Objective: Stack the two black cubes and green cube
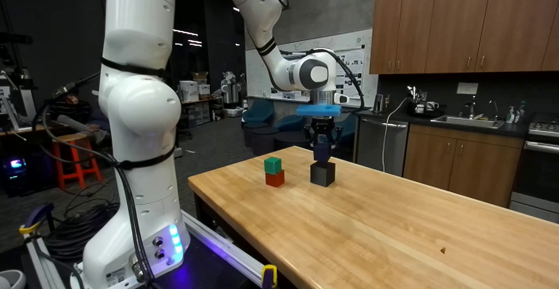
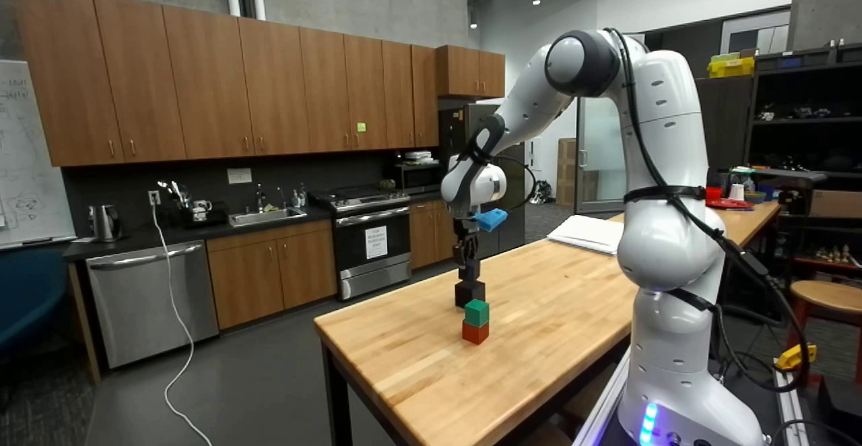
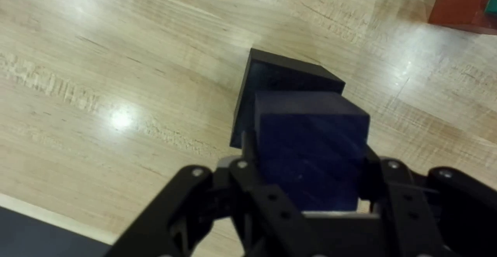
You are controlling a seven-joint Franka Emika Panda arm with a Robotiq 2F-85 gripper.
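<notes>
Gripping the smaller black cube [image 3: 312,140], the pincer [image 3: 308,162] is closed against its opposite sides, above the larger black cube [image 1: 322,174]; contact between the cubes cannot be confirmed. Both are flat-faced and sharp-edged; the larger stands on a glossy planked wooden surface [image 1: 393,219]. The wrist view shows the upper cube askew to the lower, but crops the green cube [image 1: 273,165] to a sliver; both exterior views show it whole, seated on the red cube [image 1: 275,179] nearby. Count: two black, one green, one red.
</notes>
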